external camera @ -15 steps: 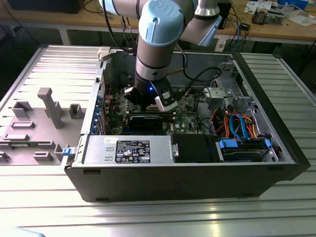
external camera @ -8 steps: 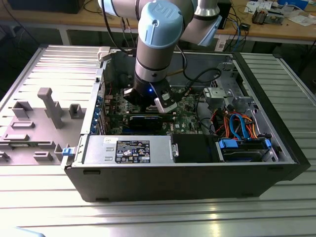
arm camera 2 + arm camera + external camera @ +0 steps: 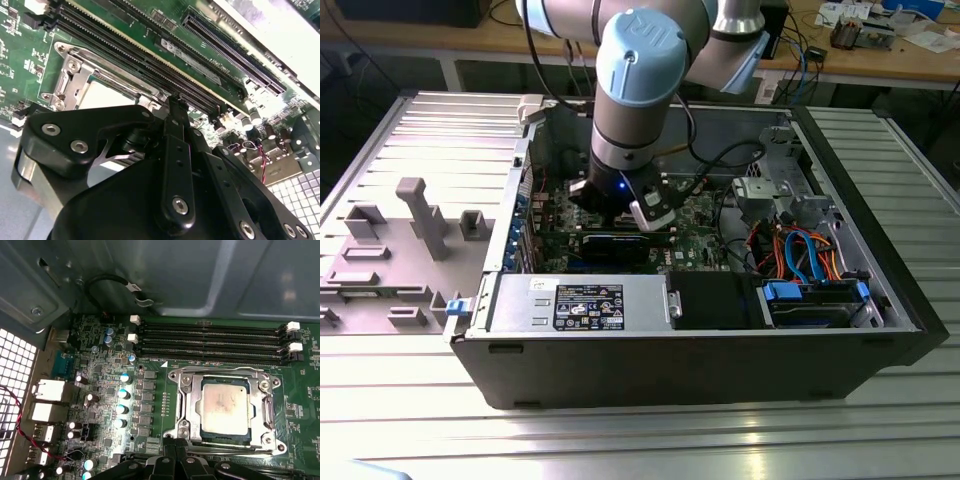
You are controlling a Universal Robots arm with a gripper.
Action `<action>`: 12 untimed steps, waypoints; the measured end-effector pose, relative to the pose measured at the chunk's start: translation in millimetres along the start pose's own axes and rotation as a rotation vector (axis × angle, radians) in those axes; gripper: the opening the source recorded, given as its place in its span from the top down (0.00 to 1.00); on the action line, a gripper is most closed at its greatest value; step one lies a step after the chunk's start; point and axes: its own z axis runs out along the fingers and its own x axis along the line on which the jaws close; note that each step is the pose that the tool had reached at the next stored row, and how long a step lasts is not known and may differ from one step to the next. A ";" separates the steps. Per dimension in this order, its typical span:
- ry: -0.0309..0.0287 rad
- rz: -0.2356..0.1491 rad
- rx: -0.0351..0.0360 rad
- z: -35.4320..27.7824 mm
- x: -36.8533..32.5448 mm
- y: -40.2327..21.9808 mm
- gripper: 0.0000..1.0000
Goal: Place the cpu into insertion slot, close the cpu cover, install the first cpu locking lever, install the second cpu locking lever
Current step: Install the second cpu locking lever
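Note:
The cpu (image 3: 225,407), a square chip with a silver-grey top, lies flat in the insertion slot (image 3: 175,432) on the green board. The cpu cover (image 3: 186,402), a silver frame with a square window, lies down around the chip. My gripper (image 3: 177,454) is shut with nothing between its fingers and hovers at the edge of the socket. In the second wrist view the gripper (image 3: 173,104) points at the socket's side, beside the cpu (image 3: 102,95) and the cover (image 3: 75,75). In the exterior view the gripper (image 3: 620,215) reaches down into the open computer case.
Long black memory slots (image 3: 210,340) run beside the socket. Capacitors (image 3: 122,395) and rear ports (image 3: 47,390) stand nearby. A grey power supply box (image 3: 580,300) and blue, orange and red cables (image 3: 800,250) sit in the case. A grey fixture tray (image 3: 410,230) lies at the exterior view's left.

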 end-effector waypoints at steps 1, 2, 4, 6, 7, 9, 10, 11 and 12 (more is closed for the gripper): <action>0.0000 0.000 -0.0014 0.7 0.2 -0.2 0.89; 0.0000 0.000 -0.0018 0.9 0.2 -0.2 0.89; -0.0004 0.000 -0.0036 1.2 0.2 -0.2 0.89; -0.0004 0.000 -0.0053 1.1 0.2 -0.2 0.89; -0.0005 -0.001 -0.0063 1.1 0.3 -0.2 0.89; -0.0006 -0.001 -0.0073 1.1 0.2 -0.2 0.89; -0.0005 -0.001 -0.0078 1.0 0.2 -0.2 0.89; -0.0006 -0.001 -0.0083 1.1 0.2 -0.2 0.89; -0.0007 -0.001 -0.0089 1.1 0.2 -0.2 0.89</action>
